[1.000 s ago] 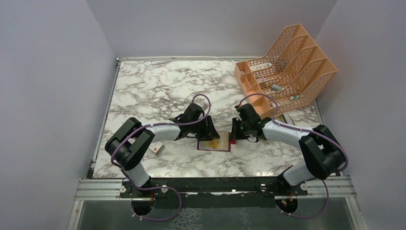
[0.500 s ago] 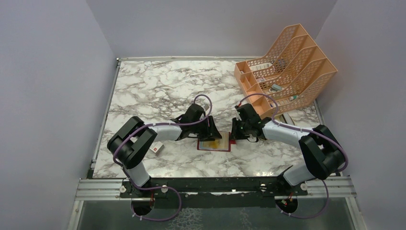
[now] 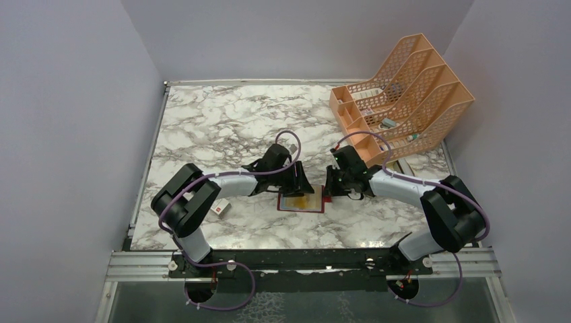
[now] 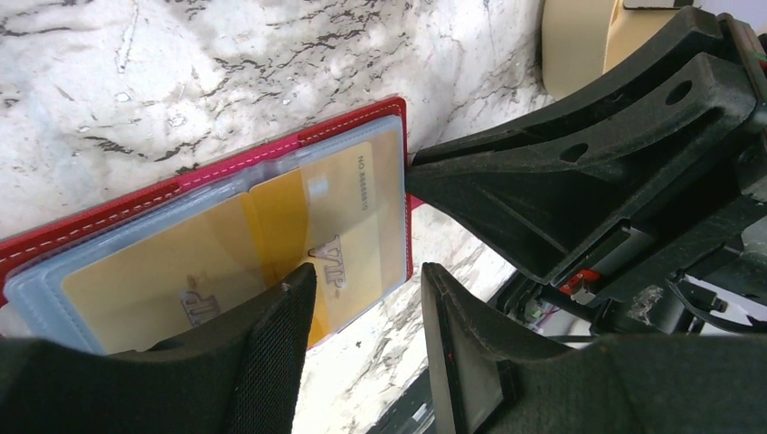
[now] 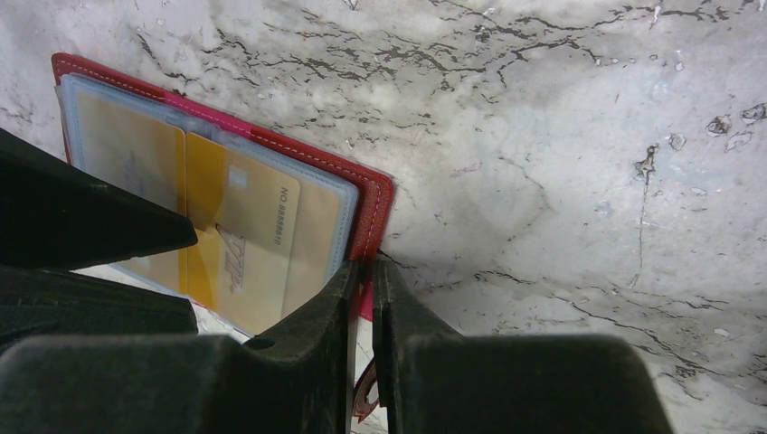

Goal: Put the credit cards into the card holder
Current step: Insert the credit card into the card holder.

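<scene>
The wallet (image 3: pixel 301 202) lay open and flat on the marble table (image 3: pixel 222 121), about midway between the two arms, its clear sleeves facing up. The right gripper (image 5: pixel 364 268) was clenched on the wallet's red right-hand edge, apparently pinning it in place. The left gripper (image 4: pixel 366 276) stood released, its jaws partly apart and holding nothing, with one fingertip at the near edge of a gold card (image 4: pixel 348 226). That card sat in the right half of the wallet, seemingly under the clear sleeve (image 5: pixel 342 203), and overlapped a second gold card (image 4: pixel 154 280) on the left half. I took this to be the seating step: the card looked mostly in, and the next move would call for a gentle push along the sleeve while the right arm held the wallet steady, with care not to buckle the thin plastic or drag the wallet. How deep the card sat in its pocket I could not tell, since the black fingers covered its near edge in both wrist views. No blue card showed anywhere. From above, the arms hid much of the wallet. A white box (image 3: pixel 220 208) lay by the left arm, an orange file rack (image 3: pixel 404 87) stood at the far right, and a beige shape (image 4: pixel 579 41) was cut off by the frame edge.
</scene>
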`<state>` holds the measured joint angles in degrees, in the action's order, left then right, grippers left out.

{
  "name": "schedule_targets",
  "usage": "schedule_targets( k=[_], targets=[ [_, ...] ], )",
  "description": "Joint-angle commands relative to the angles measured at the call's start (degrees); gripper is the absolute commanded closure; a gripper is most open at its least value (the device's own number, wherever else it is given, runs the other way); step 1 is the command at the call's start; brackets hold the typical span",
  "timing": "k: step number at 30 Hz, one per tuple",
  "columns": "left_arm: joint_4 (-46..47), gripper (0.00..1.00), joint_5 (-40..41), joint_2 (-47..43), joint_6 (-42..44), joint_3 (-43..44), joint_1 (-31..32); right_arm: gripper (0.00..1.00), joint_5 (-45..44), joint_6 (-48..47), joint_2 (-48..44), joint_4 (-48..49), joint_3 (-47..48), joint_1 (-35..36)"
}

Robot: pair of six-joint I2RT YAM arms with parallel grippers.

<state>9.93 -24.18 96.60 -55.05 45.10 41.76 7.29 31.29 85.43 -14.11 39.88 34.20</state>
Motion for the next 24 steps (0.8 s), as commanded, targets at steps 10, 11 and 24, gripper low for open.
schedule_targets(
  k=[10, 11, 24],
  targets=[
    [-6.63, 0.49, 5.3, -0.32, 4.99, 2.25, 0.34, 0.89, 0.53, 0.53, -1.37, 0.92, -1.38, 0.52],
    [-5.83, 0.49, 4.74, 0.03, 4.84, 2.08, 0.34, 0.89, 0.47, 0.53, -1.4, 0.92, -1.51, 0.52],
    [3.43, 0.49, -1.64, 3.51, -0.59, 0.27, 0.7, 0.88, 0.61, 0.71, -1.33, 1.17, -1.55, 0.52]
  ],
)
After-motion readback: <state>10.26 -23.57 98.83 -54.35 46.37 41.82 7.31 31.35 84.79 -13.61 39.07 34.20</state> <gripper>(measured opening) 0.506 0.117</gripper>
